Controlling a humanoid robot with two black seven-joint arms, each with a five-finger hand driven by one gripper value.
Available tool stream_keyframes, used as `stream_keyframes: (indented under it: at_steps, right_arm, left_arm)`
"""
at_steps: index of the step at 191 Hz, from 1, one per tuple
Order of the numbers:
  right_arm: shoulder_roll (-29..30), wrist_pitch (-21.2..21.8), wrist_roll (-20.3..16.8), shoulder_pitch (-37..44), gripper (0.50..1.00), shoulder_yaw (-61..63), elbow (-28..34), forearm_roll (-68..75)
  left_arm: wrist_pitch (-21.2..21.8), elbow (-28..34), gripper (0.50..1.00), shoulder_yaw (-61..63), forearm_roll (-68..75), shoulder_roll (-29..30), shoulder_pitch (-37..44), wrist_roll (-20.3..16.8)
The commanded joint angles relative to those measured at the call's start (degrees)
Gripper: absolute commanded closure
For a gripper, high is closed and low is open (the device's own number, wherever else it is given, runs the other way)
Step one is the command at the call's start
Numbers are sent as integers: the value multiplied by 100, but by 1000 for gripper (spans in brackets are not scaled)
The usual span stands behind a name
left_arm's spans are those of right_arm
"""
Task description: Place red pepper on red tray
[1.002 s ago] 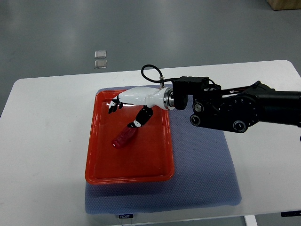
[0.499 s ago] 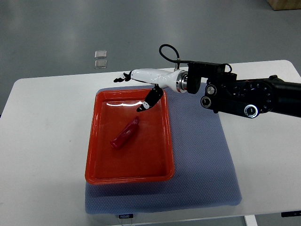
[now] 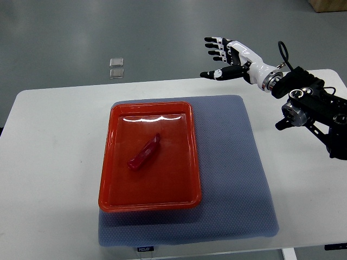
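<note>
**A:** You've got a white table point(image 3: 54, 141) on a grey floor, with a blue-grey textured mat point(image 3: 233, 162) under the shallow red plastic tray point(image 3: 108, 162) to keep it from sliding.

**B:** And the long dark-red pepper point(image 3: 144, 154)?

**A:** Lying diagonally inside the tray, resting free. Your white-and-black right hand point(image 3: 230, 57) hovers well apart, fingers spread, holding nothing. To me, the placing looks done.

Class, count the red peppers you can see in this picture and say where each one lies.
1. The red pepper lies diagonally inside the red tray, near its middle. Nothing in view looks able to hide another.
</note>
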Motion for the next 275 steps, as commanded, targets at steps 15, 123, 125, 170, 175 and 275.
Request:
stream_keyframes:
  at_steps: [15,123,125,170,175,275]
  right_arm:
    - [556,-35,16,-563,587,789,-362,894]
    - [1048,430,807,-906,587,2063,-1232,2529]
    - [1048,439,833,-897,587,2089,-1258,2529]
    - [1356,580,1044,-853,587,2318,-1777,2511]
    - [1373,580,1045,-844,587,2318,-1812,2511]
    - [1523,483,1159,-862,585,2309,-2023,2502]
  left_arm:
    - [1,0,500,0,0,0,0,-6]
    - [1,0,500,0,0,0,0,-6]
    - [1,0,500,0,0,0,0,3]
    - [1,0,500,0,0,0,0,3]
    - [1,0,500,0,0,0,0,3]
    - [1,0,500,0,0,0,0,3]
